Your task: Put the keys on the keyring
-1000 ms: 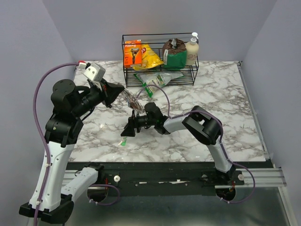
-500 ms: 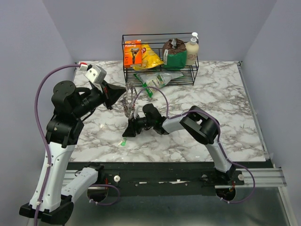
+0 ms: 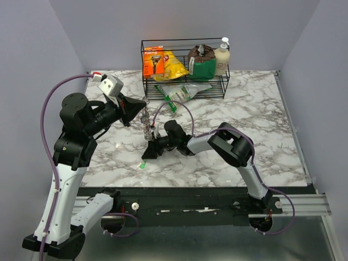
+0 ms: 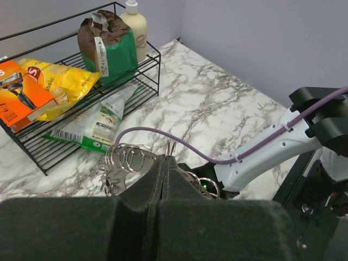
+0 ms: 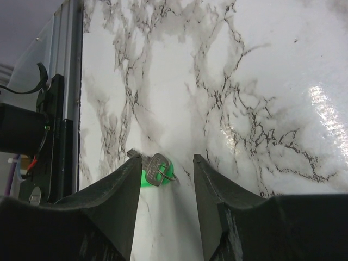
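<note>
Your right gripper [image 5: 167, 162] sits low over the bench [image 5: 255, 70], jaws roughly half open and holding nothing. The green-headed key [image 5: 154, 171] lies flat on the bench between the fingers; one finger is just beside the key and the other is a little apart, so shift sideways to centre the key before you close. Come down until the fingertips nearly touch the bench, since a flat key is likely to slip out from under a high pinch. Grip the green head across its width and leave the blade free for threading.

Your left gripper [image 4: 165, 159] is clamped shut on the keyring [image 4: 128, 157] and holds it off the bench, above and beyond the green-headed key, with a chain of silver rings [image 3: 147, 126] dangling from it. Hold that arm quiet; a swinging bunch could foul the lift.
</note>
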